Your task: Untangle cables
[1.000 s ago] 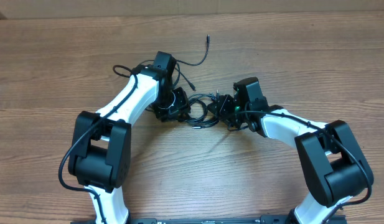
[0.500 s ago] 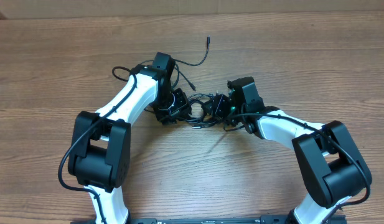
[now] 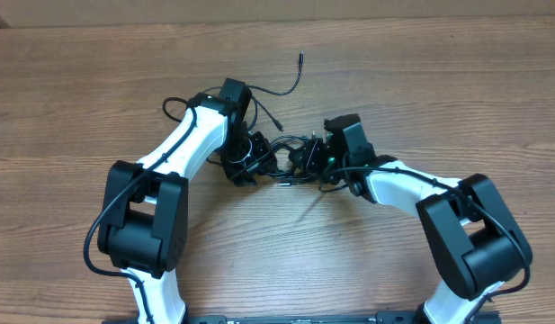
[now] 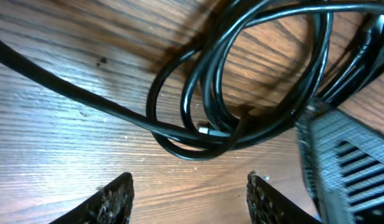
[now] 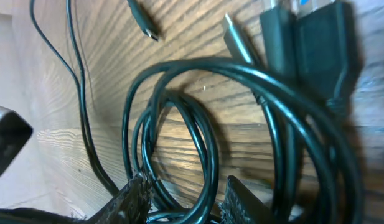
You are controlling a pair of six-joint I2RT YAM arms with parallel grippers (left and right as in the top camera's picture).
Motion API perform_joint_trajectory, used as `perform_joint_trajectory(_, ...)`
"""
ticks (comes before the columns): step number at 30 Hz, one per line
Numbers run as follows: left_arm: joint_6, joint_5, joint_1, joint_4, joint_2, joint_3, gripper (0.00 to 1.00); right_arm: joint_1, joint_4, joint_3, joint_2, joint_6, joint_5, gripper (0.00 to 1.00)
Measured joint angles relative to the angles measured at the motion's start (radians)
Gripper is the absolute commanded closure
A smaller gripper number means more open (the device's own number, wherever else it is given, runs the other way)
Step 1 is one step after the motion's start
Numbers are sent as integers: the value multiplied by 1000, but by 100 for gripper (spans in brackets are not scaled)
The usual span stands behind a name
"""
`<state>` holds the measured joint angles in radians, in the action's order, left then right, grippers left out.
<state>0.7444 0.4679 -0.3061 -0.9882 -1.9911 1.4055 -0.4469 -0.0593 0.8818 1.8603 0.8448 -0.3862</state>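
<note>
1. The cables (image 3: 290, 155) lie as a knotted bundle of thin black loops on the wooden table (image 3: 457, 81), mid-table, between the 2 grippers.
2. The right gripper (image 5: 185, 186) reaches the bundle from the right. Its fingers (image 5: 132, 199) are part open around 2 or 3 strands of a loop running between them, which looks like the setup for a pinch meant to anchor that side.
3. The left gripper (image 4: 190, 183) hovers just short of the bundle's left loops, fingers (image 4: 114, 199) apart with nothing between them. It appears lined up to take a strand and pull against that anchor.
4. 1 loose cord runs from the bundle toward the far side and ends in a plug (image 3: 300, 58), well apart from both arms. It is probably the easiest end to draw free.
5. Bare wood surrounds the bundle, and the table's far edge sits near the top of the overhead view. That leaves room to draw loops left, right or away, while both arms crowd the near side.
</note>
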Motion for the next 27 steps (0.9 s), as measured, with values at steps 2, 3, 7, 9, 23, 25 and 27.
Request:
perform_joint_trajectory(2, 15, 4, 0, 0, 0, 0, 43, -2, 0, 0, 6, 0, 2, 63)
perform_joint_trajectory(3, 26, 3, 0, 0, 0, 0, 43, -2, 0, 0, 7, 0, 3, 63)
perform_joint_trajectory(7, 75, -13, -4, 0, 0, 0, 43, -8, 0, 0, 10, 0, 27, 63)
perform_joint_trajectory(9, 103, -24, -10, 1, 0, 0, 42, -17, 0, 0, 10, 0, 42, 63)
perform_joint_trajectory(23, 245, -153, -48, 34, 0, 0, 45, -58, -1, 0, 10, 15, 106, 63)
perform_joint_trajectory(25, 249, -163, -48, 38, 0, 0, 46, -58, -2, 0, 10, 16, 108, 64)
perform_joint_trajectory(27, 251, -167, -48, 42, 0, 0, 46, -58, -4, 0, 10, 16, 111, 64)
